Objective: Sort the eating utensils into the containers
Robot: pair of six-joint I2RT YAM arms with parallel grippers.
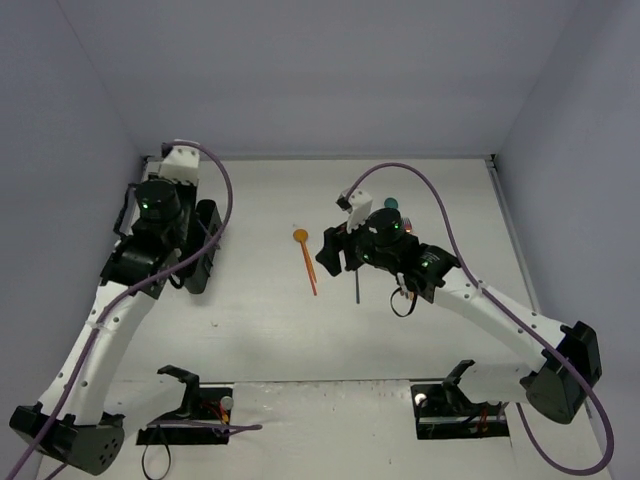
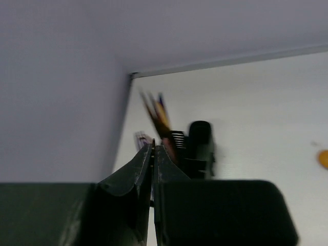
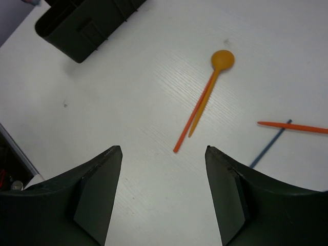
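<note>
The black mesh caddy (image 1: 207, 250) stands at the left, and several utensils stand in it (image 2: 160, 115). My left gripper (image 2: 155, 145) is just in front of it, jaws closed on what looks like a thin copper sliver seen edge-on. An orange spoon (image 3: 222, 60) lies mid-table beside a slim orange utensil (image 3: 190, 125); the spoon also shows in the top view (image 1: 301, 238). Further right, an orange utensil (image 3: 292, 126) crosses a blue one (image 3: 269, 148). My right gripper (image 3: 163, 148) is open and empty, hovering above the table near the spoon's handle end.
The walls (image 1: 80, 120) close in at left, back and right. The caddy (image 3: 77, 25) shows at the top left of the right wrist view. A teal round piece (image 1: 390, 204) peeks out behind the right arm. Black stands (image 1: 185, 400) sit at the near edge.
</note>
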